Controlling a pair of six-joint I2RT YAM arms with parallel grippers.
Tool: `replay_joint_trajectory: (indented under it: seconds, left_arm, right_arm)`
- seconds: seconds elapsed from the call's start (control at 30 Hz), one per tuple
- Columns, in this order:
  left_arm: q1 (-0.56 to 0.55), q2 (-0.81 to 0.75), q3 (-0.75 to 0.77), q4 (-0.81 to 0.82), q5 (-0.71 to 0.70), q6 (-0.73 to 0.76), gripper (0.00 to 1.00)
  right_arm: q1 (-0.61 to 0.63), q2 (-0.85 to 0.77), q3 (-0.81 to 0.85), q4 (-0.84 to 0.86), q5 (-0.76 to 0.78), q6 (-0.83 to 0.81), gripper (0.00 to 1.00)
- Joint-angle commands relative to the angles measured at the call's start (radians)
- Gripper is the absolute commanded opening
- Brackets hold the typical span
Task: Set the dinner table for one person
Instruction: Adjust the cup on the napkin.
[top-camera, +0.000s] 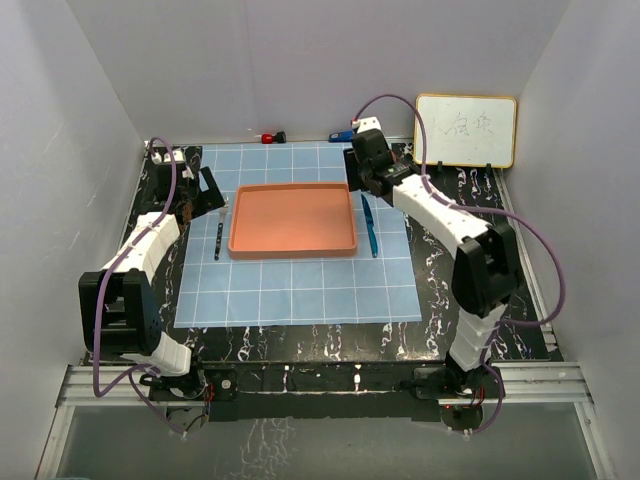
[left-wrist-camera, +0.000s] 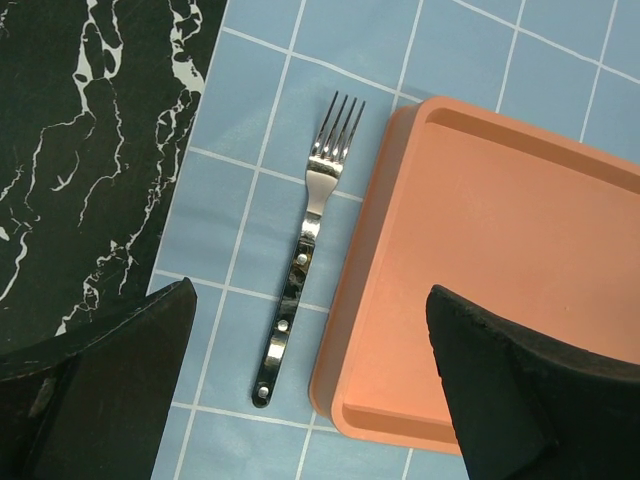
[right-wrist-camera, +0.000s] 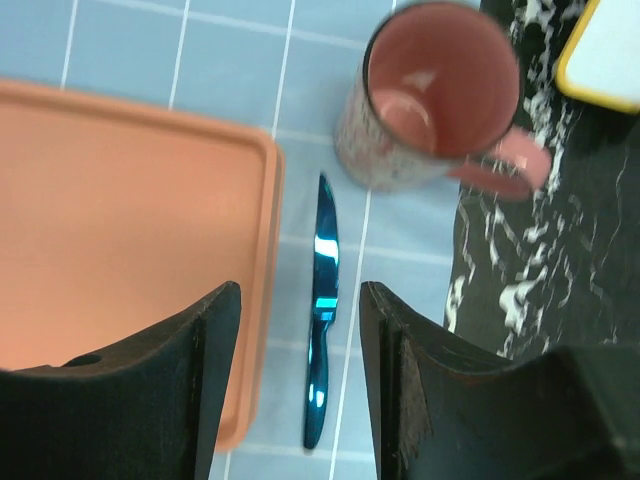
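The left gripper (left-wrist-camera: 310, 290) has its fingers (left-wrist-camera: 110, 390) spread wide and holds nothing. In its wrist view a steel fork (left-wrist-camera: 305, 250) lies straight below the gap, tines pointing away. It rests on the light-blue gridded cloth (left-wrist-camera: 250, 120) just beside the left rim of the orange tray (left-wrist-camera: 500, 250), with a thin strip of cloth between them. The right gripper (right-wrist-camera: 300, 290) is empty too, its fingers (right-wrist-camera: 140, 400) parted more narrowly. It hangs above the handle of a teal knife (right-wrist-camera: 320, 330) that lies along the tray's right rim, close but not touching. Past the knife's tip a speckled mug (right-wrist-camera: 430, 100) with a pink inside stands on its base at the cloth's edge, handle turned out over the marble. The corner of a yellow-framed whiteboard (right-wrist-camera: 605, 50) shows beyond it. All of this rests on the dinner table (top-camera: 300, 345), whose black veined top shows to the left, right and front of the cloth. The setting looks close to done, with fork left, knife right and mug at the upper right, but I judge the step in hand to be taking hold of the mug with the right gripper. To do that well, the right wrist should stay above the knife on its way to the mug, so no pad drags the cutlery askew. The right arm should mind the mug, which stands near its fingers and would likely tip on a sideways brush.
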Motion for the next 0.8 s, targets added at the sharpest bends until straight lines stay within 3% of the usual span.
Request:
replay_joint_trajectory:
  seconds: [0.0,0.4,0.77]
  left_arm:
    - [-0.004,-0.009,0.006,0.0,0.038,-0.001,0.99]
    - [-0.003,0.016,0.006,0.006,0.044,0.003,0.99]
    - [-0.004,0.028,0.012,0.003,0.051,0.003,0.99]
  right_arm:
    - [-0.056,0.148,0.175,0.036,-0.038,-0.122,0.49]
    - [-0.208,0.344,0.443,0.052,-0.201,-0.227,0.48]
    - [-0.218,0.334,0.387,0.084,-0.356,-0.207,0.48]
